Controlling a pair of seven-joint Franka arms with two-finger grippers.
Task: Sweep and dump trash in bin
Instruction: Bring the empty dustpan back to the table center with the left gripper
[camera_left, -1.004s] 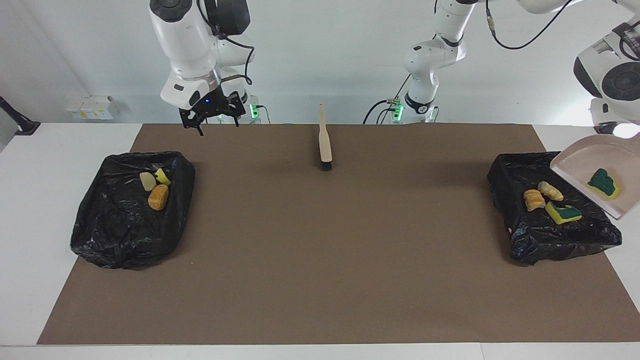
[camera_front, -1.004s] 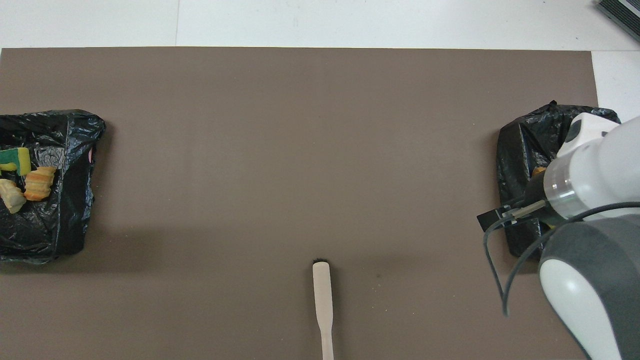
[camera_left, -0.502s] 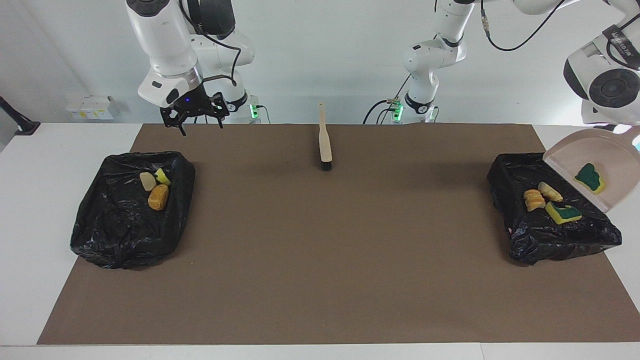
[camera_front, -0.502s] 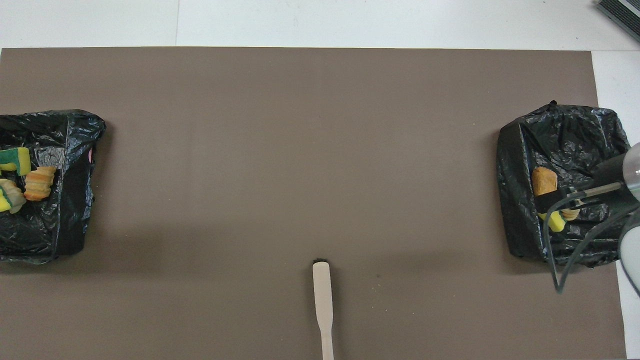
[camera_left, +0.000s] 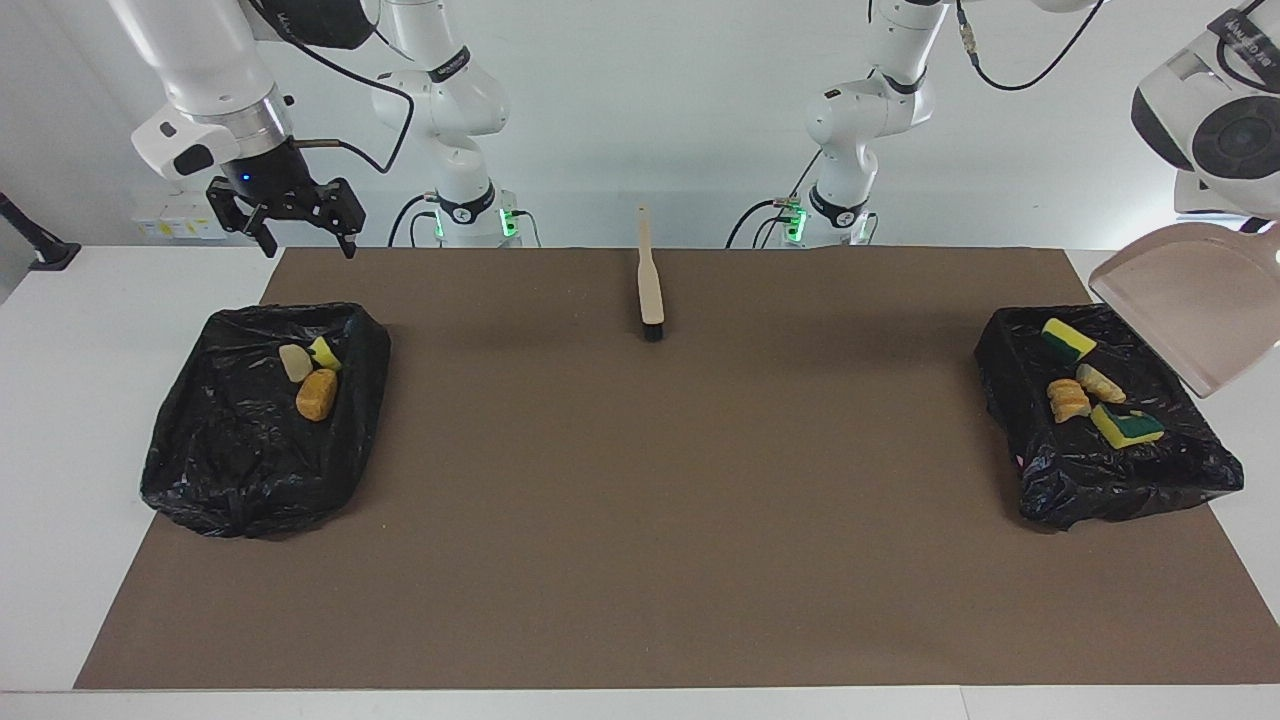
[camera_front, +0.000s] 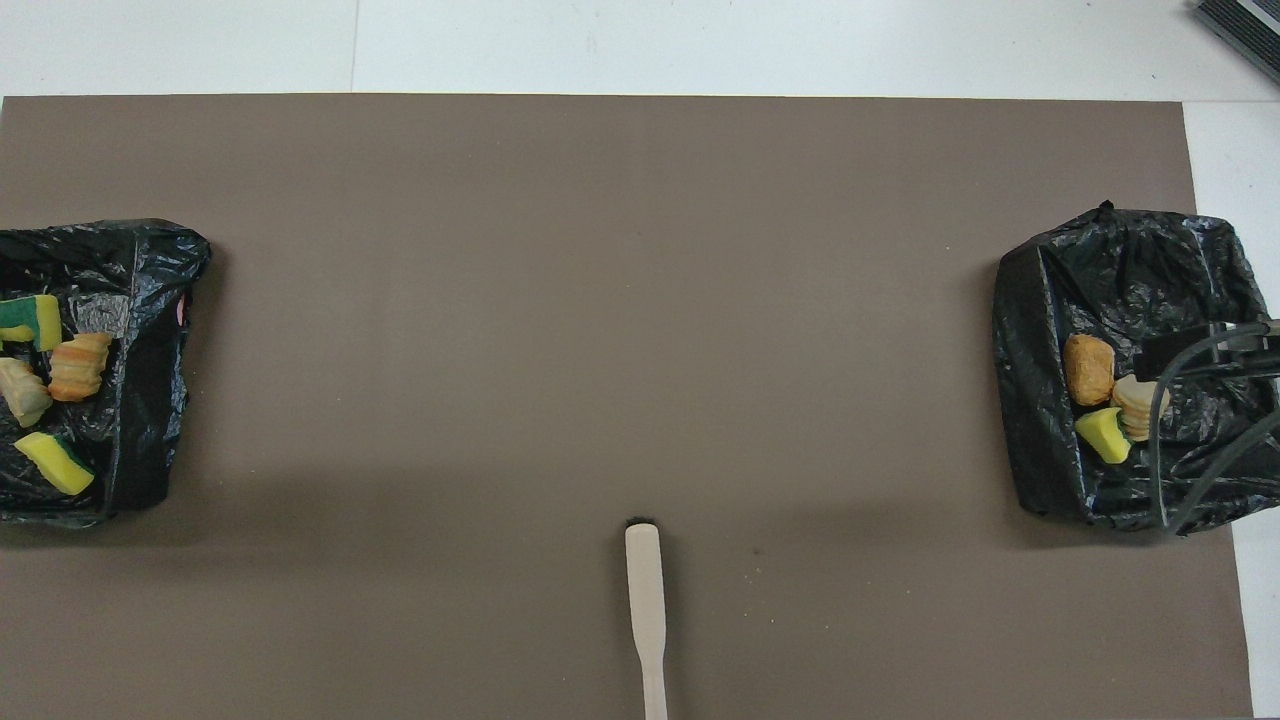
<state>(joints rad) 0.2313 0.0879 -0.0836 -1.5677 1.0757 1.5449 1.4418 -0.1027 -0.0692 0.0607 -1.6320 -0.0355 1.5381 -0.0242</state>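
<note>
The trash (camera_left: 1090, 385) lies in two black-lined bins: four bits at three o'clock in the facing view, three (camera_left: 312, 375) at nine. The left claw, hidden, clamps the tilted dustpan (camera_left: 1185, 300) above; the right claw (camera_left: 295, 235) hangs wide. Overhead, the brush (camera_front: 646, 610) lies at six o'clock on the bench (camera_front: 600, 300).

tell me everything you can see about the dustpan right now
The dustpan is a pale beige pan, plastic by its look, with a flat floor and a raised rim. It is up in the air, tipped steeply with its open lip pointing down over the black-bagged bin at the left arm's end of the table. Nothing lies in it. Its upper end runs up under the left arm's wrist, where the grip itself is hidden. It touches neither bin nor table. The overhead view does not show it.
</note>
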